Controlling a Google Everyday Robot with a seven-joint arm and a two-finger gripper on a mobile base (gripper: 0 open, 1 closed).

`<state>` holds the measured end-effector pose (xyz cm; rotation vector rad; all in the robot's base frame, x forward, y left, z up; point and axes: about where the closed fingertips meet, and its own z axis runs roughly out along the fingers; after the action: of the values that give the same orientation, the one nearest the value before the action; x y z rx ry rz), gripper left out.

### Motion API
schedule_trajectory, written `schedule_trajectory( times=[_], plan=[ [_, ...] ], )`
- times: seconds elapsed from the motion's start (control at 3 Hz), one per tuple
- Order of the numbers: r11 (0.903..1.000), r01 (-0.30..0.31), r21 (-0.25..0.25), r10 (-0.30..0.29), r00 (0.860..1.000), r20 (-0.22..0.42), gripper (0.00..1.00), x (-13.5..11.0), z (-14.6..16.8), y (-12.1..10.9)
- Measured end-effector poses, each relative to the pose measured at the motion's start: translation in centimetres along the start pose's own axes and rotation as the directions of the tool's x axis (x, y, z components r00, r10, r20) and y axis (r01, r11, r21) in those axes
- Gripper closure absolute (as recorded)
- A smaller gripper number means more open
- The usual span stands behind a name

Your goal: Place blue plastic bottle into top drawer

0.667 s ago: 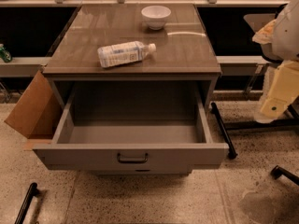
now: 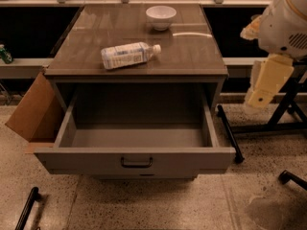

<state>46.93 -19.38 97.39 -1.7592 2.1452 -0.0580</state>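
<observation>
The bottle (image 2: 128,55) lies on its side on the counter (image 2: 192,56), in front of the bowl (image 2: 160,16) and above the pulled-out drawer (image 2: 86,162). My gripper (image 2: 263,87) hangs beyond the counter's right edge, well apart from the bottle; it is fully open.

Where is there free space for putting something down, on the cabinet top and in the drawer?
The top drawer floor is wholly bare. On the cabinet top, free patches lie right of the blue plastic bottle and left of the white bowl. Busiest is the strip from bottle to bowl. The gripper hangs off the right side.
</observation>
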Motion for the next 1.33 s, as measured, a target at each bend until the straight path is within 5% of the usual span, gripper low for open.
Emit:
schedule_trajectory(
  times=[0.67,1.33],
  plan=[
    [0.9967,0.073,-0.035,-0.067,0.985,0.157,0.00,-6.6,5.2,-3.8],
    [0.9953,0.092,-0.031,-0.085,0.981,0.174,0.00,-7.3,5.8,-4.3]
  ],
)
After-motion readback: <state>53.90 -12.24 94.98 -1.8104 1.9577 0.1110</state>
